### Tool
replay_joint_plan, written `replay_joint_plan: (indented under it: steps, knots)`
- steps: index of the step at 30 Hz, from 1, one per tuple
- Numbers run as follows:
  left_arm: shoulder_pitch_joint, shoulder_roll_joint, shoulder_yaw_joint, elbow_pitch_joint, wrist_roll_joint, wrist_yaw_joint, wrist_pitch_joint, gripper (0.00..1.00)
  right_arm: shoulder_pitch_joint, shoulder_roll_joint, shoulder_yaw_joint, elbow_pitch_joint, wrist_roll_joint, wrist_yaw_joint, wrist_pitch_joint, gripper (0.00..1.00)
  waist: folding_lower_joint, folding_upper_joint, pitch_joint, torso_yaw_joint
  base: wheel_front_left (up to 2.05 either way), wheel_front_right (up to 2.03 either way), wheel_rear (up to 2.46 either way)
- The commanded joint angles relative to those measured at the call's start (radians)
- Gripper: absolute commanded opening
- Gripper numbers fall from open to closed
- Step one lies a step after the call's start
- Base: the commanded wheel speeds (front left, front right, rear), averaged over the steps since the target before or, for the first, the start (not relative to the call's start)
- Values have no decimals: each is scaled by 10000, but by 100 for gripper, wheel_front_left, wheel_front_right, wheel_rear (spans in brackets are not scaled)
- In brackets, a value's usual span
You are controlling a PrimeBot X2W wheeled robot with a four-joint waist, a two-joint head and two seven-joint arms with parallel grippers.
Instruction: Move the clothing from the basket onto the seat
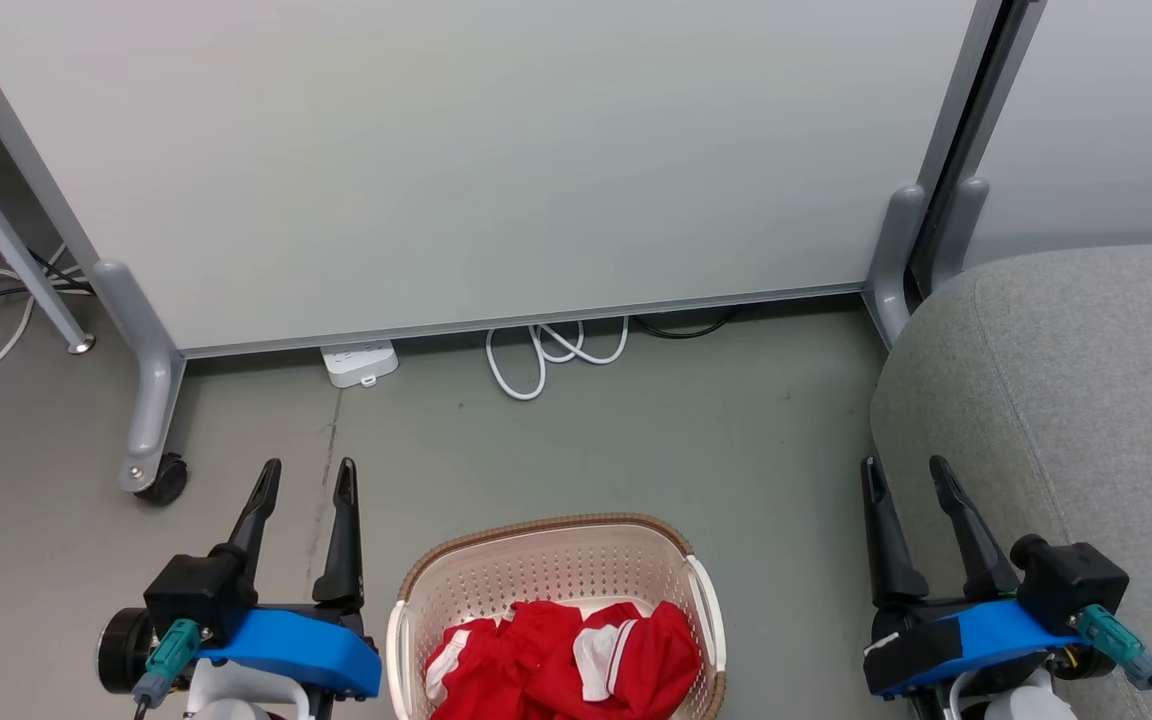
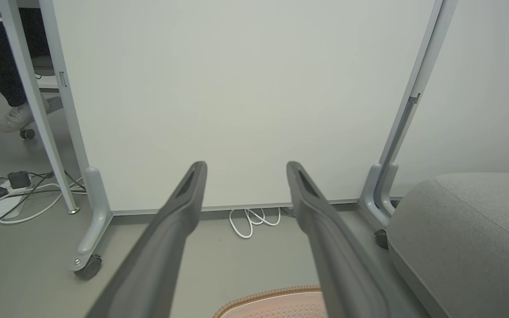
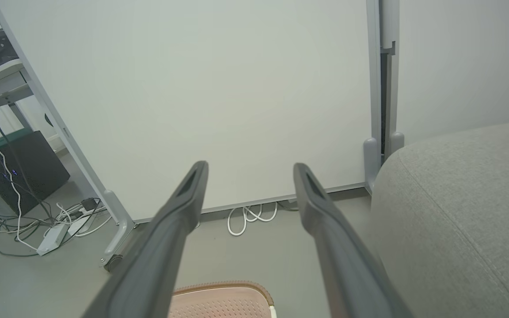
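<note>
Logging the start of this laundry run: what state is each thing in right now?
Left gripper: open, empty.
Right gripper: open, empty.
Basket: upright on the floor, holding clothing.
Clothing: crumpled inside the basket.
Seat: no clothing on the part in view.

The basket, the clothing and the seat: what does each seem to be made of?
The basket looks like cream moulded plastic, matt, with rows of small holes; its brown rim looks woven, perhaps imitation. The clothing seems thin red fabric with white panels, softly crumpled, possibly synthetic. The seat is covered in light grey woven cloth, matt, with a seam.
</note>
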Motion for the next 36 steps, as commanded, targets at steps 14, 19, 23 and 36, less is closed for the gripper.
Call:
replay_joint_plan:
  steps: [14,19,23,36]
  knots:
    - [-241,72,-51,259,854,64,-288,100,-220,-52,46,254,-1010,20,-293,100,0,0,36,33,0,0,0]
    - [-227,70,-53,285,747,73,-288,100,-182,-52,52,267,-948,12,-292,100,0,0,40,27,0,0,0]
    - [-193,70,-69,315,695,74,-288,100,-162,-52,45,289,-905,12,-292,100,0,0,40,23,0,0,0]
    - [-263,70,-121,524,605,-104,-287,100,-205,-52,63,322,-876,12,-292,100,0,0,72,16,0,0,0]
